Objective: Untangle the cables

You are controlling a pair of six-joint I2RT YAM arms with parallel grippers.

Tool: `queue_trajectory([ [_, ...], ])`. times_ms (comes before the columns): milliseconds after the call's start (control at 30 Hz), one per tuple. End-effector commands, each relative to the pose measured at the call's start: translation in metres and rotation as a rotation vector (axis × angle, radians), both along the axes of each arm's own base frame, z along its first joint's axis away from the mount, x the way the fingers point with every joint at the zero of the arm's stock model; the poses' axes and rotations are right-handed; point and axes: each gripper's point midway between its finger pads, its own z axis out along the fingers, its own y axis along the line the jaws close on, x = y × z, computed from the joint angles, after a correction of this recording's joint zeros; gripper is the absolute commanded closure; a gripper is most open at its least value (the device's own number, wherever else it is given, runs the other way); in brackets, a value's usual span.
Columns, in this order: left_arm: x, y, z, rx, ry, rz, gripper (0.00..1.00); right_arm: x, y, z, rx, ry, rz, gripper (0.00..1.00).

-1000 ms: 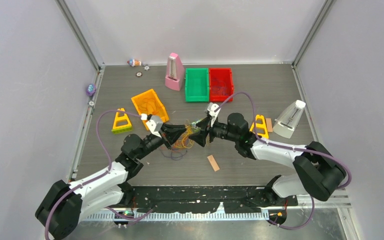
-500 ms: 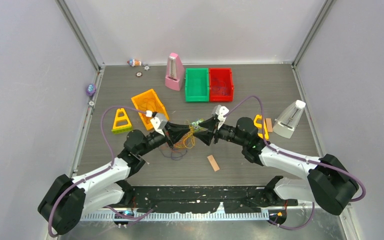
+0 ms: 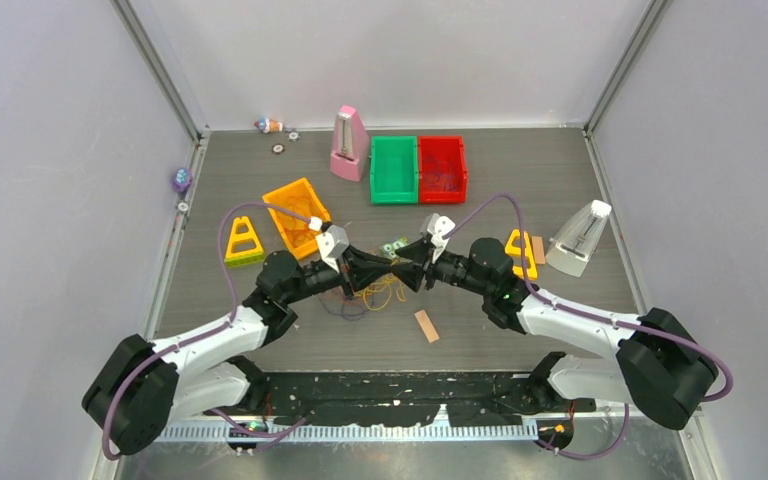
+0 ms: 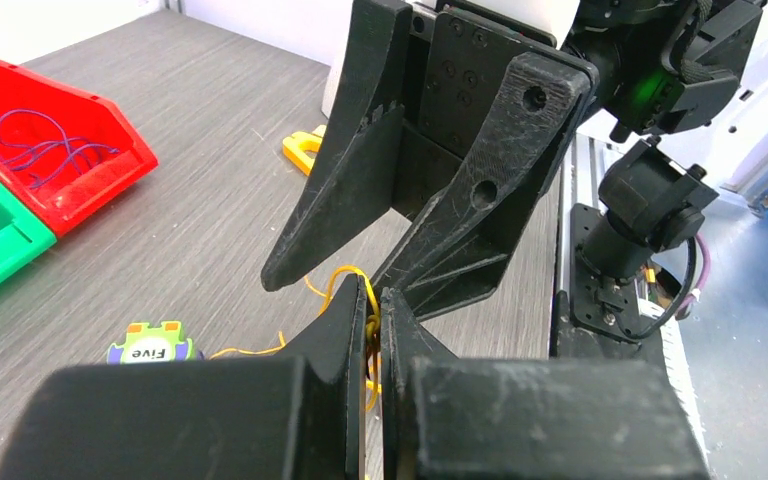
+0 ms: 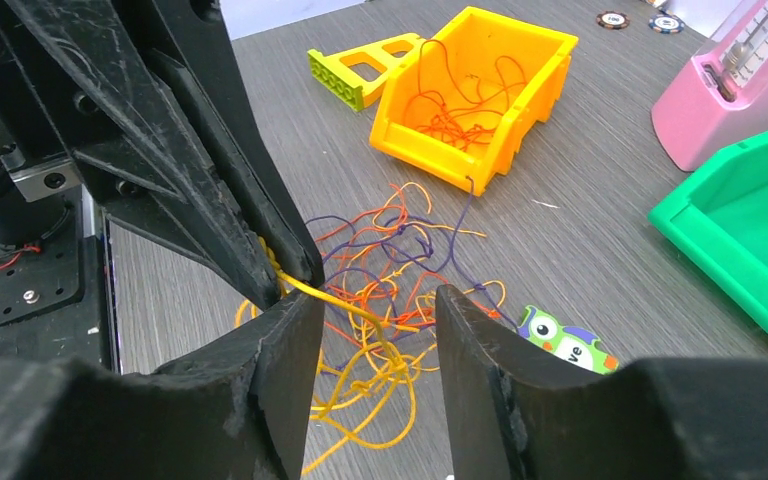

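Two grippers, one tangle: table contents, left to right

One purple-blue trinket point(image 3: 181, 179) sits at the far left, by the wall rail.
One yellow triangular block point(image 3: 244, 242) lies flat on the table point(image 3: 560, 170).
One orange bin point(image 3: 288, 215) is set at an angle, with loose orange strands point(image 5: 450, 110) inside.
One small figurine point(image 3: 268, 125) and two chips point(image 3: 278, 148) lie at the back edge.
One pink metronome point(image 3: 348, 145) stands upright, just beside the green bin.

The cables point(image 3: 370, 293) form a loose heap of orange, yellow and dark purple at the centre of the table. It lies near the orange bin, under and between the two grippers.
The left gripper point(image 4: 373, 300) has its fingers pressed together, pinching a yellow strand point(image 5: 345, 305) that rises out of the heap.
One green bin point(image 3: 393, 169) stands at the back.
One owl tile point(image 5: 563, 342) marked "Five" lies flat, just beyond the heap.
The right gripper point(image 5: 375, 300) has its fingers partly spread, straddling the same yellow strand without closing on it. Whether the strand touches either finger cannot be told. Its tips are close to the left gripper's tips.
One wooden block point(image 3: 426, 325) lies on the near side of the heap.
One red bin point(image 3: 442, 168) touches the green bin and holds purple strands point(image 4: 45, 150).

One yellow block point(image 3: 520, 250) has a small wooden piece point(image 3: 538, 249) just beside it.
One white metronome point(image 3: 580, 238) stands at the far right.
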Motion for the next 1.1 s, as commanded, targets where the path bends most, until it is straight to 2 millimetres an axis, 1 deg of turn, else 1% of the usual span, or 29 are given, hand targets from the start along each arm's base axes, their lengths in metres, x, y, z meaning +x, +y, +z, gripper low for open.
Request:
queue_trajectory([
  [0, -0.003, -0.008, 0.019, -0.023, -0.036, -0.049, 1.0, -0.006, 0.008, 0.019, 0.018, -0.072, 0.045, 0.52],
  [33, -0.003, -0.009, 0.018, -0.017, -0.029, -0.051, 0.99, -0.007, 0.009, 0.019, 0.017, -0.071, 0.05, 0.62],
  [67, -0.001, -0.009, 0.017, -0.012, -0.021, -0.051, 0.95, -0.007, 0.01, 0.019, 0.012, -0.069, 0.05, 0.68],
  [100, -0.001, -0.01, 0.017, -0.012, -0.018, -0.047, 0.87, -0.006, 0.01, 0.018, 0.009, -0.068, 0.044, 0.82],
  [133, 0.001, -0.009, 0.017, -0.013, -0.016, -0.036, 0.76, -0.005, 0.01, 0.018, 0.009, -0.066, 0.04, 0.88],
  [167, 0.003, -0.007, 0.016, -0.013, -0.014, -0.021, 0.61, -0.003, 0.008, 0.018, 0.011, -0.063, 0.024, 0.93],
  [200, 0.004, -0.005, 0.016, -0.014, -0.016, -0.004, 0.47, -0.002, 0.007, 0.019, 0.015, -0.065, 0.015, 0.94],
  [233, 0.006, -0.003, 0.016, -0.017, -0.02, 0.016, 0.35, 0.001, 0.005, 0.02, 0.018, -0.062, -0.013, 0.94],
  [267, 0.009, 0.0, 0.015, -0.019, -0.018, 0.044, 0.21, 0.003, 0.002, 0.02, 0.022, -0.062, -0.031, 0.95],
  [300, 0.012, 0.003, 0.015, -0.019, -0.023, 0.07, 0.12, 0.008, -0.002, 0.021, 0.026, -0.06, -0.073, 0.95],
  [333, 0.014, 0.005, 0.014, -0.017, -0.024, 0.091, 0.08, 0.01, -0.005, 0.024, 0.036, -0.06, -0.095, 0.95],
  [367, 0.018, 0.008, 0.013, -0.016, -0.022, 0.12, 0.06, 0.017, -0.009, 0.025, 0.039, -0.053, -0.14, 0.95],
  [467, 0.03, 0.016, 0.009, -0.004, -0.013, 0.203, 0.06, 0.025, -0.015, 0.038, 0.05, -0.033, -0.207, 0.95],
  [533, 0.035, 0.02, 0.006, 0.002, -0.01, 0.242, 0.06, 0.029, -0.019, 0.048, 0.065, -0.016, -0.246, 0.95],
  [567, 0.035, 0.021, 0.006, 0.005, -0.013, 0.242, 0.07, 0.031, -0.022, 0.045, 0.047, 0.006, -0.261, 0.95],
  [600, 0.034, 0.02, 0.006, 0.007, -0.015, 0.237, 0.09, 0.033, -0.022, 0.056, 0.062, -0.002, -0.269, 0.95],
  [633, 0.034, 0.019, 0.006, 0.009, -0.016, 0.228, 0.1, 0.035, -0.023, 0.061, 0.06, 0.007, -0.285, 0.95],
  [733, 0.033, 0.015, 0.003, 0.025, -0.011, 0.204, 0.16, 0.038, -0.025, 0.068, 0.067, 0.023, -0.311, 0.95],
  [800, 0.034, 0.012, 0.0, 0.041, -0.002, 0.196, 0.22, 0.039, -0.026, 0.072, 0.078, 0.031, -0.321, 0.95],
  [867, 0.04, 0.009, -0.009, 0.071, 0.028, 0.199, 0.32, 0.039, -0.025, 0.076, 0.087, 0.037, -0.318, 0.95],
  [933, 0.045, 0.004, -0.017, 0.106, 0.064, 0.198, 0.38, 0.038, -0.023, 0.08, 0.097, 0.041, -0.309, 0.95],
  [967, 0.047, 0.001, -0.019, 0.123, 0.081, 0.19, 0.46, 0.038, -0.022, 0.083, 0.102, 0.041, -0.307, 0.95],
  [1000, 0.047, -0.003, -0.021, 0.135, 0.094, 0.176, 0.63, 0.037, -0.022, 0.083, 0.106, 0.044, -0.307, 0.95],
  [1033, 0.048, -0.005, -0.022, 0.138, 0.104, 0.169, 0.86, 0.038, -0.023, 0.085, 0.105, 0.044, -0.311, 0.95],
  [1067, 0.049, -0.005, -0.024, 0.147, 0.119, 0.173, 1.0, 0.04, -0.026, 0.083, 0.096, 0.05, -0.332, 0.95],
])
